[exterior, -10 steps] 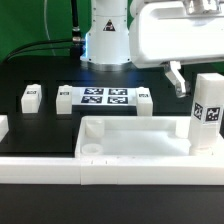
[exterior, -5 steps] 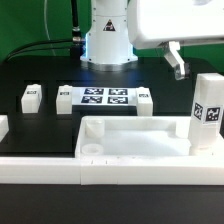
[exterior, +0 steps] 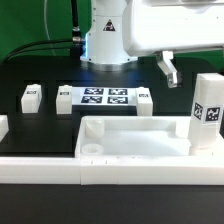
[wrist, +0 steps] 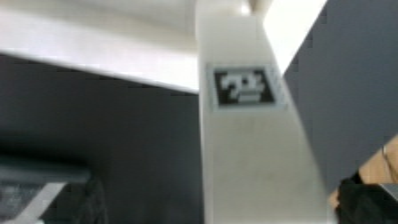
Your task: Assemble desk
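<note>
Going from the exterior view's left: white chunk (exterior: 3, 126) cut off by the frame edge, can't tell what part. Then first leg (exterior: 30, 96), lying flat on the black table (exterior: 45, 125), well apart from everything else. Next, second leg (exterior: 64, 95), lying just beside the marker board (exterior: 105, 97), and third leg (exterior: 144, 97) just beside the board's other end.

In front of all that, tabletop (exterior: 130, 140), lying rim-up against the front rail (exterior: 60, 168), with an empty round socket (exterior: 90, 150) showing in its near corner on the exterior view's left. Over at the tabletop's right end, standing leg (exterior: 207, 110), upright at the corner with its tag toward the camera. Hard to say whether fully seated or just perched there.

Gripper (exterior: 168, 72) up in the air, right by the standing leg, fingers to either side of it. Jaws spread wide, holding nothing, touching nothing. Wrist view mostly filled by the standing leg, close up, tag and all.

So probably one leg in, three to go, and between grabs right now. Best guess for the next move: swing over to the third leg, being nearest, line the jaws up across its narrow sides, drop down around it, close, lift, then stand it up over a free socket. Worth minding the standing leg on the way, no bumping it.
</note>
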